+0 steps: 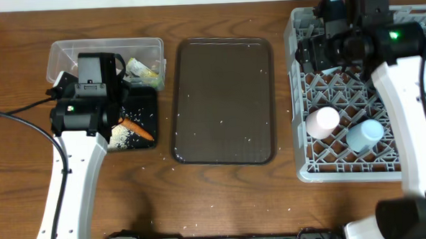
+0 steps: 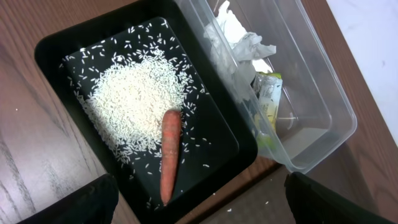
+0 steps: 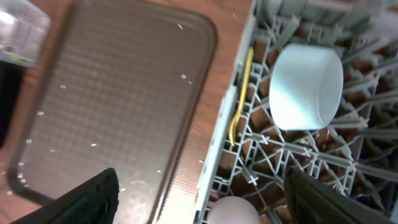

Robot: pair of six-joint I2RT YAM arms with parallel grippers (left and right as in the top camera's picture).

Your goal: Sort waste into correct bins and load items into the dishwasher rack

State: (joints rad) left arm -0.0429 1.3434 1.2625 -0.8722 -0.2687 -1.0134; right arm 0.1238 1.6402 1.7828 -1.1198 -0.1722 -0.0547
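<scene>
No legible text, packet [image 2: 268,102] print too blurred

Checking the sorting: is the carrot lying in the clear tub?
No, the carrot lies in the black tray, its top end touching the rice pile.

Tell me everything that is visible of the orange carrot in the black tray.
The carrot is thin, orange and slightly tapered, with a dull skin. It lies flat on the floor of the shallow black tray. Its thicker end touches the edge of the rice pile, and its narrow end points toward the tray's wall. Nothing else touches it.
</scene>
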